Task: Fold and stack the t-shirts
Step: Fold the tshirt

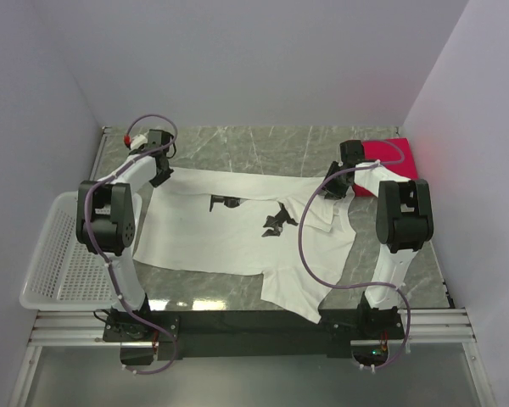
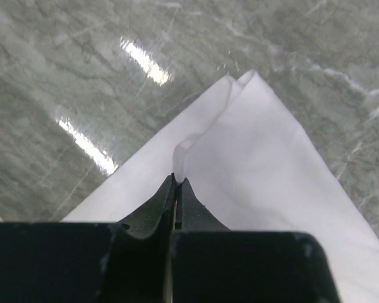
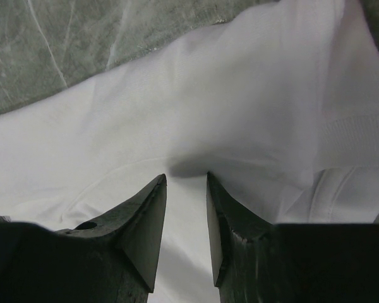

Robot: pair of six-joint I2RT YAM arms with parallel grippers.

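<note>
The left claw [image 2: 177, 181] is clamped on a raised fold of the white shirt [image 2: 252, 158], whose corner lies just ahead of it. The right claw [image 3: 186, 180] stands narrowly parted on the same shirt; whether it grips cannot be told. The folded red shirt [image 1: 392, 158] lies just beyond it.

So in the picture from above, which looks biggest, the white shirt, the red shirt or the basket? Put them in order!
1. white shirt, spread out across the table.
2. basket, at the left edge.
3. red shirt, folded and partly hidden in the far right corner, yet clearly the smallest.
</note>
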